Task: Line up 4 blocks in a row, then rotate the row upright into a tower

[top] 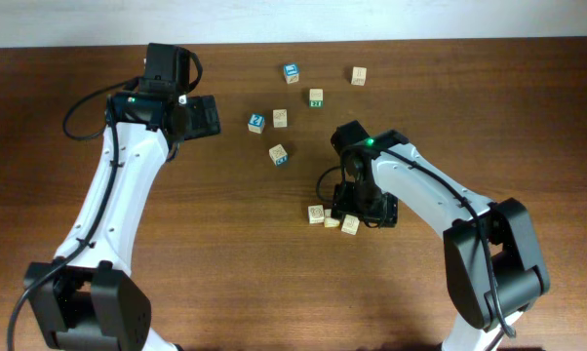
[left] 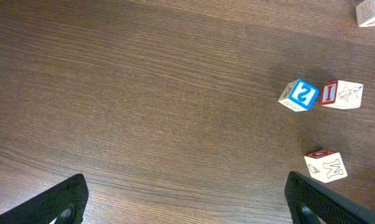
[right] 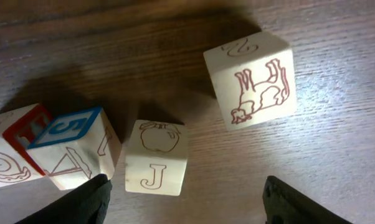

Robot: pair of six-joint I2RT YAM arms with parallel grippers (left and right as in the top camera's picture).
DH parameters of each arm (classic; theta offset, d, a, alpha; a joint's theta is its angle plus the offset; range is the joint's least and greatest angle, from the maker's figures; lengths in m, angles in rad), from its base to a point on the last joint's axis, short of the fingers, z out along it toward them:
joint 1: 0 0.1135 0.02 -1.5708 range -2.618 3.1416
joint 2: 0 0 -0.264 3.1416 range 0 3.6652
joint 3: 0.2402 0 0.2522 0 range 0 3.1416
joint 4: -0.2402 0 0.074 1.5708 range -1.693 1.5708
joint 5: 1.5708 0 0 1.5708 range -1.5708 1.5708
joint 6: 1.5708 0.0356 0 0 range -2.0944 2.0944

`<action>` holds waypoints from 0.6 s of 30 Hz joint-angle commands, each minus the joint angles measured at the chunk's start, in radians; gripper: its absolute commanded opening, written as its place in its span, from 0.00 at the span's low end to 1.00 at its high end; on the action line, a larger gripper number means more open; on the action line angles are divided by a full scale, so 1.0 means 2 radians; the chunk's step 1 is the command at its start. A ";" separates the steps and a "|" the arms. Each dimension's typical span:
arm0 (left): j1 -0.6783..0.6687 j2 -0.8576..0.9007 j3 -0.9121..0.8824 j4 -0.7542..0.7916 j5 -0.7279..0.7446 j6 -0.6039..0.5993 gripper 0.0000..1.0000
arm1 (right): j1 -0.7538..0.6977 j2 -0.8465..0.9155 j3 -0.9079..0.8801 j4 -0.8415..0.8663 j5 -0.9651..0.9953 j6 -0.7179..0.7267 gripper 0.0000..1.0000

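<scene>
From overhead, the left pincer (top: 204, 115) hangs over bare surface (top: 225, 283) in the upper left, spread wide and holding nothing. The right pincer (top: 358, 207) sits low at centre right, right over a tight cluster of pale blocks (top: 331, 221) that peeks out at its lower left edge. Loose cubes lie above it: a blue-topped cube (top: 291, 71), a pale cube (top: 359, 74) and a green-sided cube (top: 316, 97) near the top, with three more at centre. In the left wrist view, the left pincer (left: 187, 200) shows only its two dark tips in the bottom corners, far apart with bare wood between them. At the right edge a blue "2" cube (left: 298, 94) sits just beside an "I" cube (left: 342, 94), with an "M" cube (left: 325, 167) below them and another cube cut off by the top right corner. In the right wrist view, the right pincer (right: 187, 200) is open and grips nothing. The J block (right: 156, 157) stands between its tips, close to the left-hand one. A blue "5" block (right: 72, 146) and a red-edged block (right: 7, 158) crowd together at lower left, and the horse block (right: 253, 81) sits apart at upper right.
</scene>
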 commanded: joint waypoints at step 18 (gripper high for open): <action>0.000 0.004 0.003 -0.005 -0.004 -0.005 0.99 | -0.001 0.002 -0.029 0.035 -0.011 -0.082 0.40</action>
